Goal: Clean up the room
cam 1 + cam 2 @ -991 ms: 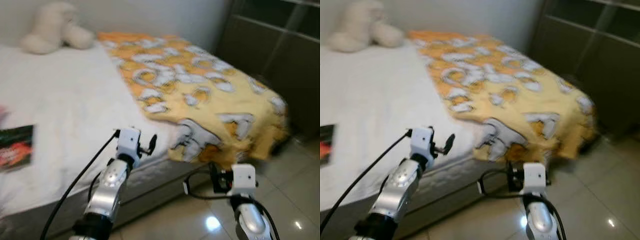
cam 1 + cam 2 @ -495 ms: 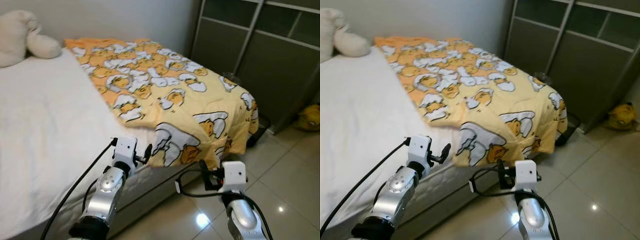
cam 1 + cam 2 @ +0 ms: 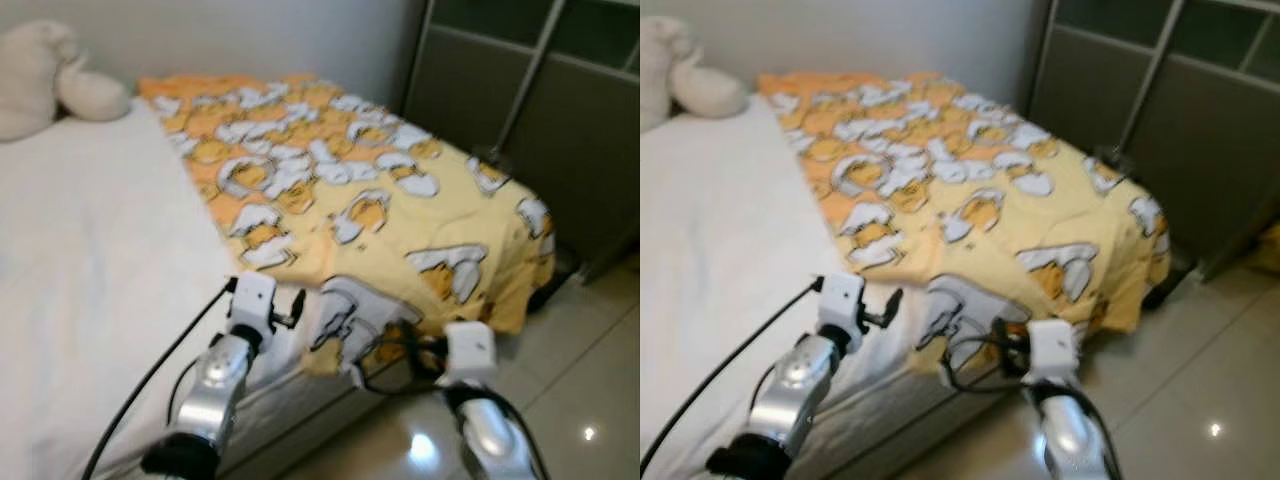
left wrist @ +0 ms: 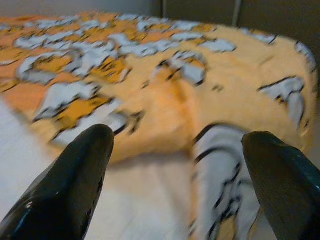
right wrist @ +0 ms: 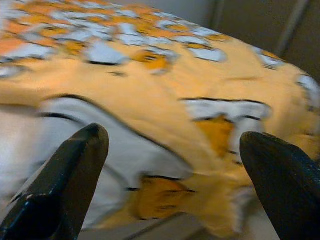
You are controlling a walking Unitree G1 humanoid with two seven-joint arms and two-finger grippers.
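Bed (image 3: 90, 260) edge, yellow blanket (image 3: 380, 200) overhanging; left gripper (image 4: 182, 165), right gripper (image 5: 175, 165) both wide.

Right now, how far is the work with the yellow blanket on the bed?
Done: nothing visible yet; the yellow blanket lies rumpled over one side of the bed. In hand: the left gripper and right gripper, jaws open, face its near edge without touching. Left: grasping and straightening it.

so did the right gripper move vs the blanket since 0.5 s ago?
Yes. The right gripper has closed in on the yellow blanket, now at its hanging edge.
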